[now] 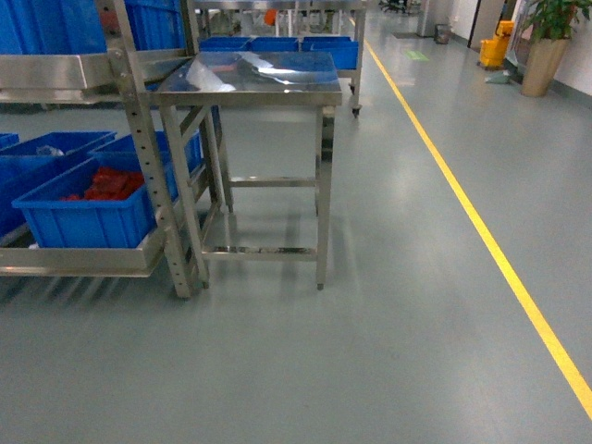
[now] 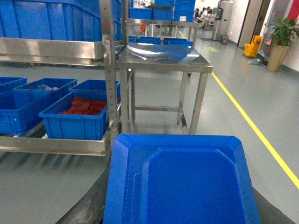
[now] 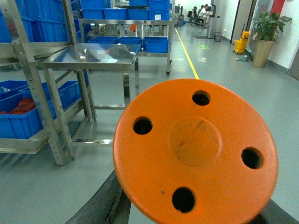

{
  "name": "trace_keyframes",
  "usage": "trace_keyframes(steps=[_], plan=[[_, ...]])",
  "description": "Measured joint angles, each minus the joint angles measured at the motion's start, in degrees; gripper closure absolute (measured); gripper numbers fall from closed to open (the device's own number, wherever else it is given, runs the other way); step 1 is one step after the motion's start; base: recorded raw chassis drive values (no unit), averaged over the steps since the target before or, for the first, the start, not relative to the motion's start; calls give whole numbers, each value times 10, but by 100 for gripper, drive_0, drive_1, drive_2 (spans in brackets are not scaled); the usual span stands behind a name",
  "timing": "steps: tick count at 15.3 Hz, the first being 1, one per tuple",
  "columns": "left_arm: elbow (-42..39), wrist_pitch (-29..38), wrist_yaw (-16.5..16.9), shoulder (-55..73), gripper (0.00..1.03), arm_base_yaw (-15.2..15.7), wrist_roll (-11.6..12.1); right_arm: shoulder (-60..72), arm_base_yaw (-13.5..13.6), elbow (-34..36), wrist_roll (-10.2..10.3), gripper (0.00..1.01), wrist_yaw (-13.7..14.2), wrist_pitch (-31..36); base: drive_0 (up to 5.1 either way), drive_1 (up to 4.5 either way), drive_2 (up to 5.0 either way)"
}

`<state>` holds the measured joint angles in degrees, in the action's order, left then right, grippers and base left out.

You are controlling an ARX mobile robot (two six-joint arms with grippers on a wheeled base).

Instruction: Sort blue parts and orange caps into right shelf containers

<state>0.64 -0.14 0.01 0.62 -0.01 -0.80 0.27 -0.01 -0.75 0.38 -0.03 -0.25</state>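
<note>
**Carrying a blue part and an orange cap toward the shelf**

I am facing a stainless steel bench (image 1: pixel 248 78) standing on the grey floor (image 1: pixel 388 351), with a metal shelf rack (image 1: pixel 148 166) touching its left side. On the rack's lower shelf, a blue crate (image 1: pixel 88 217) is holding red pieces (image 1: pixel 109 183), and more blue crates (image 2: pixel 28 100) are sitting beside it.

In my left wrist view, a blue part (image 2: pixel 182 184), a flat tray-like moulding with a raised rim, is filling the bottom of the picture. My left fingers are closed on it.

In my right wrist view, a round orange cap (image 3: pixel 196 149) with four holes is blocking the foreground. My right fingers are closed on the cap.

A yellow line (image 1: pixel 490 240) is running along the floor on the right.
</note>
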Motion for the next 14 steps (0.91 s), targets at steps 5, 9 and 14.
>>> trace_keyframes(steps=[5,9,14], plan=[[0,-3,-1,0,62,0,0,0,0,0,0,58,0,-2,4,425,-417],[0,-3,-1,0,62,0,0,0,0,0,0,58,0,-1,-5,416,-427],[0,-3,0,0,62,0,0,0,0,0,0,58,0,-3,-9,413,-430]])
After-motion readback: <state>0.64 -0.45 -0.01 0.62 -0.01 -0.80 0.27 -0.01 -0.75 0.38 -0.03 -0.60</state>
